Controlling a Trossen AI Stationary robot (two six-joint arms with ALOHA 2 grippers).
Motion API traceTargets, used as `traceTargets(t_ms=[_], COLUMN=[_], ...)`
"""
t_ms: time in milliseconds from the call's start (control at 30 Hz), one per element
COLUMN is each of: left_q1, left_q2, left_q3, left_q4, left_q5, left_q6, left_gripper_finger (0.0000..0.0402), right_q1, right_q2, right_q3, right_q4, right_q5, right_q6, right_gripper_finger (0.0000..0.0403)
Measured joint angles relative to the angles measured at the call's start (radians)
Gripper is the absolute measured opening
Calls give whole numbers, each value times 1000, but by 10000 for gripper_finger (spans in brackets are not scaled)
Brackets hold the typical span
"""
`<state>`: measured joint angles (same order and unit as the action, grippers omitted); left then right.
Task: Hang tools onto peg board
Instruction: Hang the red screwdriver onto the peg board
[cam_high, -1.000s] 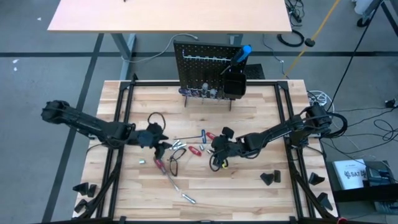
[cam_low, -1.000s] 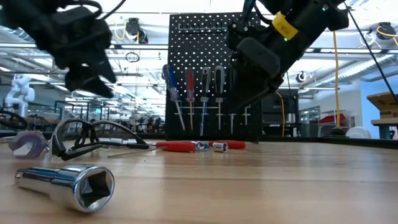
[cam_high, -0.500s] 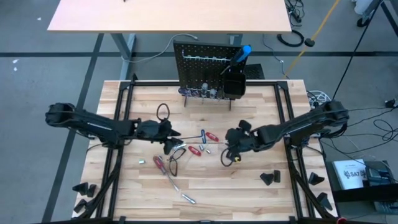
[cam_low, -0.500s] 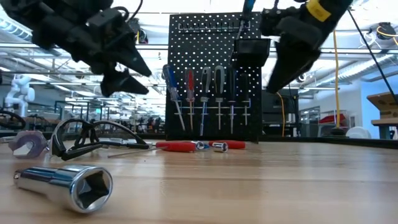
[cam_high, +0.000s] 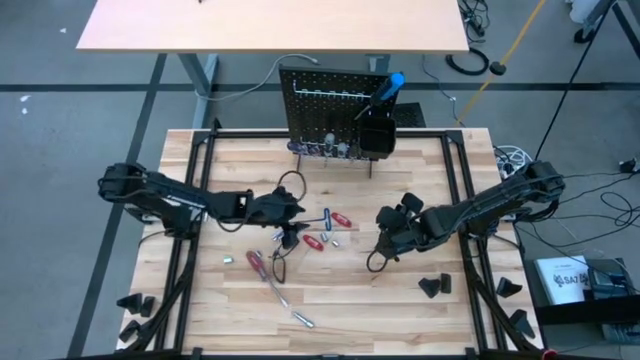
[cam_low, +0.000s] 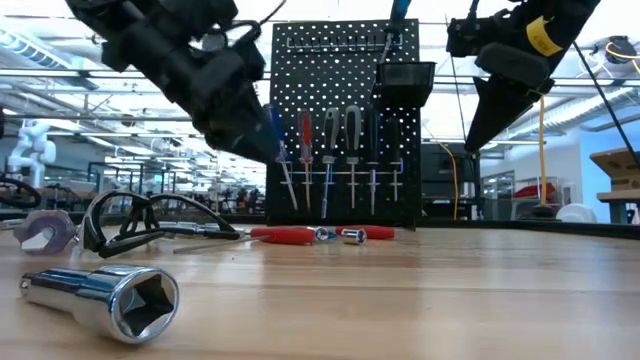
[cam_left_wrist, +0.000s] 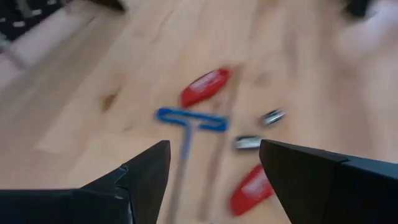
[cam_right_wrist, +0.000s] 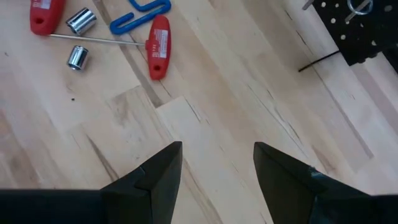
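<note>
Left gripper (cam_high: 292, 215), fingers spread and empty, hovers over loose tools (cam_high: 322, 230) mid-table, near side of the peg board (cam_high: 335, 112). Right gripper (cam_high: 385, 243), also spread and empty, waits right. A careless descent could scatter the crowded tools.

Loose tools (cam_high: 322, 234) before upright black peg board (cam_high: 330, 112)

Black perforated metal peg board (cam_high: 333, 105) with dotted hole pattern. Ahead of the left gripper (cam_left_wrist: 214, 163): blue T-shaped key (cam_left_wrist: 188, 121), red handles (cam_left_wrist: 205, 86), silver sockets (cam_left_wrist: 272, 116), pale wooden table top (cam_high: 400, 300).
</note>
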<state>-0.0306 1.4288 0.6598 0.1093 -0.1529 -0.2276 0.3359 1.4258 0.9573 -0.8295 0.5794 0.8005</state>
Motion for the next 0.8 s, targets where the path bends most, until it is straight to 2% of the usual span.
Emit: traceTargets(t_ms=[100,300,533,800], left_q1=[13,72,82,100], left_q2=[52,162,198,232], left_q3=[35,51,51,51], left_q4=[-48,-48,-48,-48], left_q5=[-22,21,26,47], left_q6=[33,59,136,184], left_gripper_finger=[256,256,254,214], right_q1=[0,0,0,0], right_q2=[0,1,1,1], right_q3=[0,0,0,0], right_q4=[2,15,15,19], right_q5=[2,25,24,51], right_q6=[0,-11,-10,-10], right_gripper_finger=[192,192,192,192])
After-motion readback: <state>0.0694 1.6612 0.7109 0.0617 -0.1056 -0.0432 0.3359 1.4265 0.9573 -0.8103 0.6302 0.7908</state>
